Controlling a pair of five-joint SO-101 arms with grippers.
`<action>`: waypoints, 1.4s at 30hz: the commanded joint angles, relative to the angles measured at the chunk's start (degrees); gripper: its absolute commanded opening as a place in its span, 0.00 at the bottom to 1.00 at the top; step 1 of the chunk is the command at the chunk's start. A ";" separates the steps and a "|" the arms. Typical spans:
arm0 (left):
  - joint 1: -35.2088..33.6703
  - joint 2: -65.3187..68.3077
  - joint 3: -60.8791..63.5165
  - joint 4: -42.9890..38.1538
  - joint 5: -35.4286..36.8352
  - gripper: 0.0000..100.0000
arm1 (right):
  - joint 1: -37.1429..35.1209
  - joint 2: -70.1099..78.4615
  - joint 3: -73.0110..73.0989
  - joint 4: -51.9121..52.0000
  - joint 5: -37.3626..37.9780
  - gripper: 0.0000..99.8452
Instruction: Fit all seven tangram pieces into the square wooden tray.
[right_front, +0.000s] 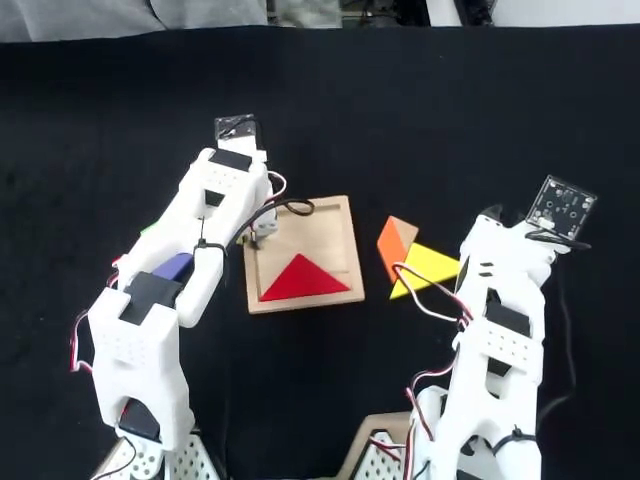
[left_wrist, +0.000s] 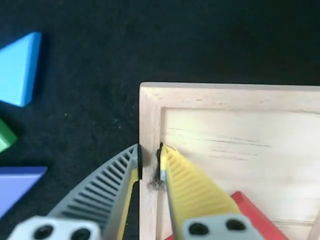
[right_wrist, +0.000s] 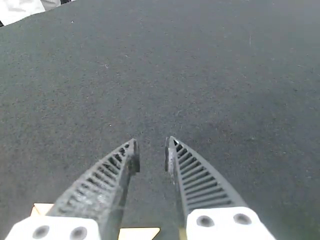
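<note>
The square wooden tray (right_front: 345, 225) lies mid-table with a red triangle (right_front: 298, 279) flat inside it. My left gripper (right_front: 262, 229) stands at the tray's left wall. In the left wrist view this gripper (left_wrist: 149, 159) is shut on the tray's rim (left_wrist: 149, 115), one finger outside and one inside, beside the red triangle (left_wrist: 252, 214). An orange piece (right_front: 395, 243) and a yellow triangle (right_front: 430, 267) lie right of the tray. My right gripper (right_wrist: 151, 151) hovers over bare black cloth, narrowly open with nothing in it.
Left of the tray lie a light blue triangle (left_wrist: 20, 67), a green piece (left_wrist: 5, 136) and a purple-blue piece (left_wrist: 17, 186). That purple-blue piece (right_front: 172, 266) is partly under the left arm. The right arm's body (right_front: 500, 320) rises just right of the yellow triangle.
</note>
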 joint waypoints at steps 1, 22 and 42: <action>-0.40 -0.26 -2.24 -1.49 1.93 0.04 | -1.14 -1.80 -0.57 -1.41 0.44 0.10; -3.47 -4.40 -7.87 11.25 -9.76 0.26 | -1.23 -1.98 -0.57 -1.23 0.44 0.10; -23.08 -49.67 50.77 -50.20 -10.02 0.20 | -22.33 11.12 -33.01 49.05 25.76 0.10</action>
